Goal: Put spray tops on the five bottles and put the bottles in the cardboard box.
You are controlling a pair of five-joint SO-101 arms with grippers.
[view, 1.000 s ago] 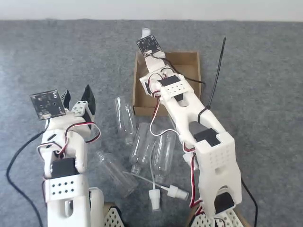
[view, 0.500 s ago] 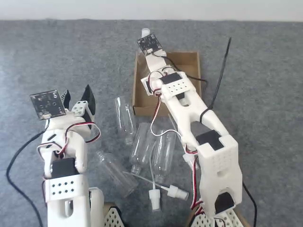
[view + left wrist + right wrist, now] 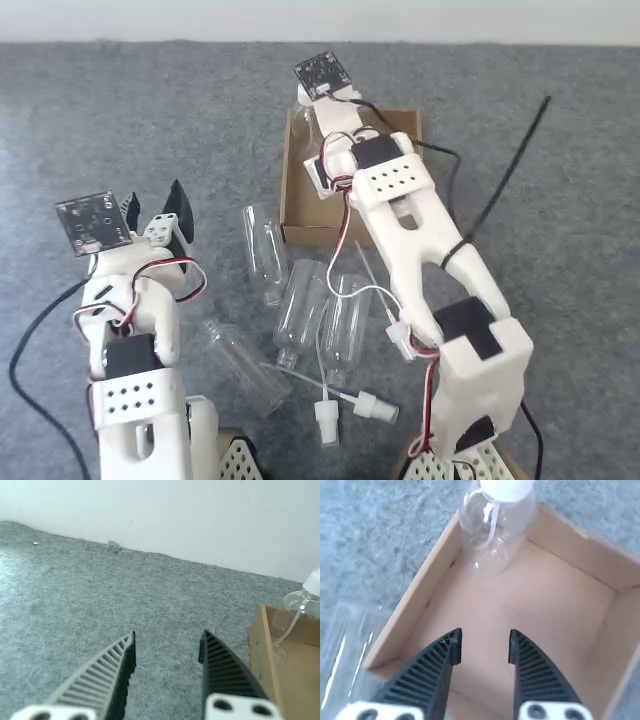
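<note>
Hovering over the cardboard box (image 3: 580, 550), ribbed right pincer (image 3: 485, 632) gapes; clear, white-capped bottle (image 3: 497, 525) inside; left pincer (image 3: 168, 635) likewise parted.

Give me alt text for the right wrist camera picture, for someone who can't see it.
The right arm's open, empty pincer hangs over the cardboard box. A clear bottle with a white spray top rests in one corner of it; grey carpet lies around the box.

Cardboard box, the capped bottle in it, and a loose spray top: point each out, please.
cardboard box (image 3: 535, 605), right wrist view, on the bare floor of the box.
capped bottle (image 3: 492, 535), right wrist view, on its clear body.
loose spray top (image 3: 376, 407), high view, on its white head.
</note>
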